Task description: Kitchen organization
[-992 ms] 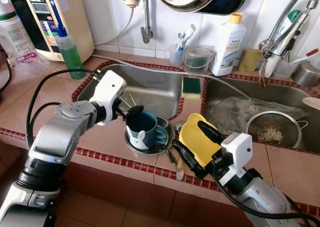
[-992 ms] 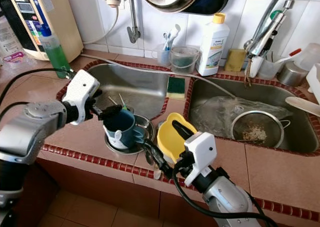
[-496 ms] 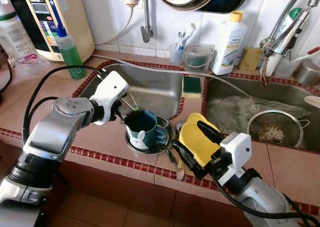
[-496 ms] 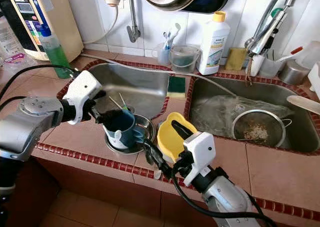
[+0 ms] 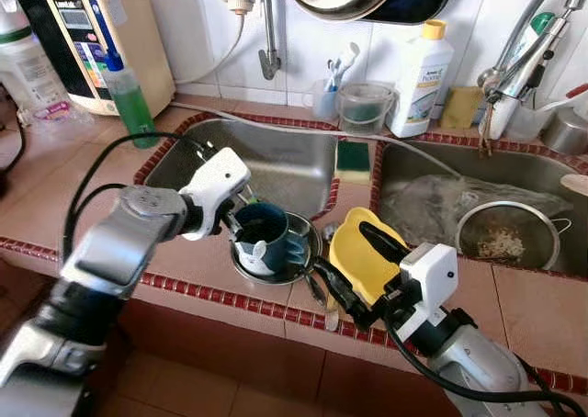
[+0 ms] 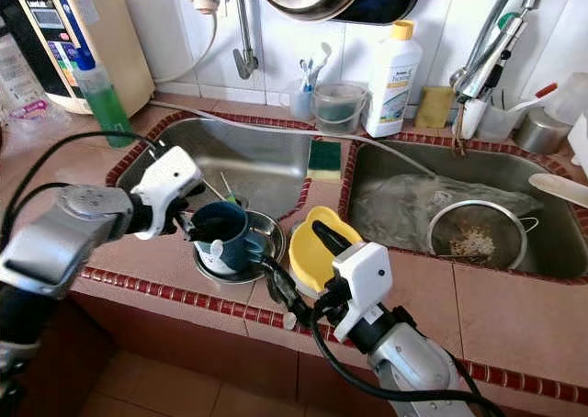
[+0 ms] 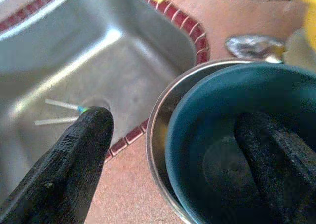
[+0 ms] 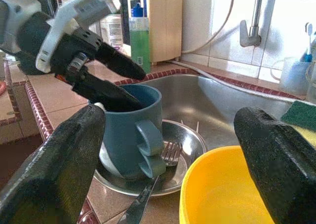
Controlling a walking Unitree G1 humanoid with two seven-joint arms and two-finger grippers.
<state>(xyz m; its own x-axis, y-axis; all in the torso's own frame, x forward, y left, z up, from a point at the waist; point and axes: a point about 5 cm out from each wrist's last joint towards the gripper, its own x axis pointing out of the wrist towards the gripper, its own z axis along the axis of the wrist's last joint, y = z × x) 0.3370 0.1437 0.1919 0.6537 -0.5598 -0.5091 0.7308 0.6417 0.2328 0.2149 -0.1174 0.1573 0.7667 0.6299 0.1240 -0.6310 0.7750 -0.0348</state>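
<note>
A dark blue mug (image 5: 268, 238) stands in a shallow steel dish (image 5: 310, 249) on the tiled counter in front of the left sink. My left gripper (image 5: 242, 220) is open and straddles the mug's rim: one finger (image 7: 266, 160) reaches inside the mug, the other finger (image 7: 74, 169) stays outside, over the left sink. Just to the right sits a yellow bowl (image 5: 360, 263). My right gripper (image 5: 342, 249) is open, its two fingers spread wide either side of the bowl's rim, one inside the bowl and one outside. A fork (image 8: 148, 189) lies against the dish.
The left sink (image 5: 285, 164) holds two thin sticks. A green sponge (image 5: 352, 158) lies on the divider. The right sink has a metal strainer (image 5: 503, 238) and a plastic sheet. A green soap bottle (image 5: 130, 100), a white bottle (image 5: 418, 77) and a water purifier (image 5: 92, 31) stand behind.
My left wrist has shifted right and lower, closer to the mug, with one finger deeper inside it. The mug, the bowl and my right arm have stayed put.
</note>
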